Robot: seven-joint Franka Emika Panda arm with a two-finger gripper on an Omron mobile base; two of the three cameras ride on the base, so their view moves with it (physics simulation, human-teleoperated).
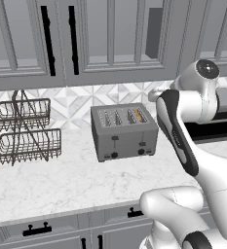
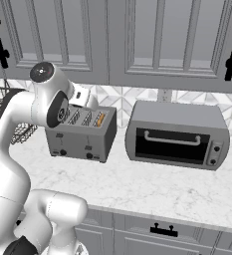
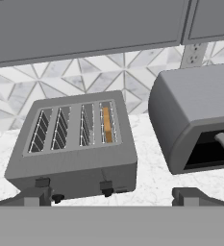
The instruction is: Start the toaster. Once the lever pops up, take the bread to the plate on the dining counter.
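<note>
The grey four-slot toaster (image 1: 124, 138) (image 2: 80, 139) (image 3: 75, 163) stands on the marble worktop against the tiled wall. The orange-brown bread (image 1: 140, 115) (image 2: 100, 119) (image 3: 106, 124) sits down in its rightmost slot. The left front lever is up near the top of the front face, and the right lever is lower, above two dark knobs. My gripper (image 3: 113, 198) is open, with nothing between its fingers. It hovers above and in front of the toaster, looking down on it. The plate and the dining counter are out of view.
A grey toaster oven (image 2: 177, 137) (image 3: 195, 120) with a dark glass door stands just right of the toaster. A two-tier wire basket rack (image 1: 25, 129) is on the left of the worktop (image 1: 61, 180). Wall cabinets hang above; drawers run below the front edge.
</note>
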